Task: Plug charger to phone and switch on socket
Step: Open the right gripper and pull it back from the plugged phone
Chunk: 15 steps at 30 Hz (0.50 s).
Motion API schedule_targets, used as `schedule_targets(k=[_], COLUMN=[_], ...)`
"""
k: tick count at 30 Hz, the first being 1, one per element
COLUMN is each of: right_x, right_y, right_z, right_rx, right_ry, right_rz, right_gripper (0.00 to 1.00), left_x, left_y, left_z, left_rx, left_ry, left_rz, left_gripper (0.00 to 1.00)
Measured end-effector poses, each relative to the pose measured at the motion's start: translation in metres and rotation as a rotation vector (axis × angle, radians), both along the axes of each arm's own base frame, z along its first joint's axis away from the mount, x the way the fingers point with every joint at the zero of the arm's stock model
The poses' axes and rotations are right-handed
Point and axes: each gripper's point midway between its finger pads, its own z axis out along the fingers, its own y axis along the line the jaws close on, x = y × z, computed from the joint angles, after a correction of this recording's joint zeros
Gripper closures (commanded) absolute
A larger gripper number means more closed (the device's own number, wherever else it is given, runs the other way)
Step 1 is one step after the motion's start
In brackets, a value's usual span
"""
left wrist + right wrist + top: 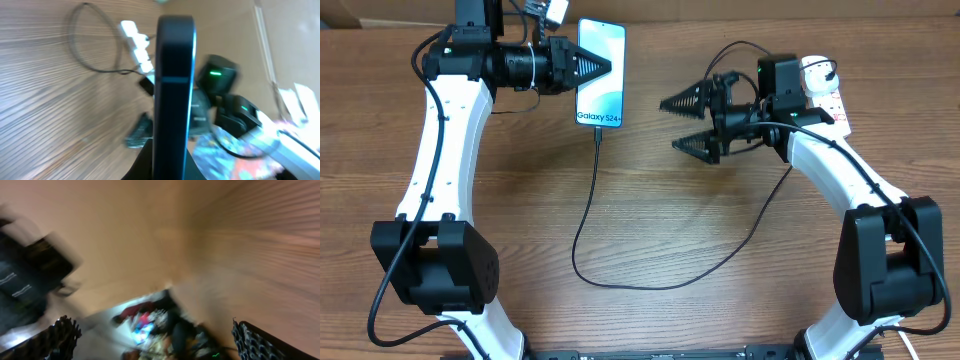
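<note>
Hard to read: R wrist view is all motion smear. Only two finger pads [60,335] show, at the bottom corners, w/ nothing between them. L wrist view shows the phone [174,90] edge-on as a dark bar, bkgd soft. Socket [823,85] is mostly covered by the R arm, so its switch can't be read. Charger cable [595,210] runs under that arm, far end hidden.

Count: 1 phone, 1 charger cable, 1 socket, 2 arms.

L gripper [605,68]: arm reaches in from the left, forearm level, jaws clamped on the phone's side. Phone is screen-up. Cable tip meets its end below the jaws; can't tell if seated.

R gripper [668,125]: jaws wide apart, empty, tips aimed at the phone, which is well ahead of them. Socket sits behind the wrist.
</note>
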Motion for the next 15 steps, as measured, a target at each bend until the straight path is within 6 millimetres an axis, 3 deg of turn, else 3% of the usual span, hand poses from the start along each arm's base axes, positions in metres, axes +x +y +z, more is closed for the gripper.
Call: schedule_targets(k=[7,15], right_x=[0.000,-0.002], right_y=[-0.024,-0.036], right_z=[-0.046,-0.063], right_rx=[-0.265,-0.380], right_ry=[-0.025,-0.067], right_rz=[-0.057,-0.044], right_gripper=[0.00,0.00], left_x=[-0.019,-0.025], left_y=[-0.010,-0.014], left_z=[0.025,0.032], left_rx=[-0.136,-0.169], left_ry=[-0.102,-0.158], left_rz=[-0.141,-0.188], left_gripper=[0.96,0.96])
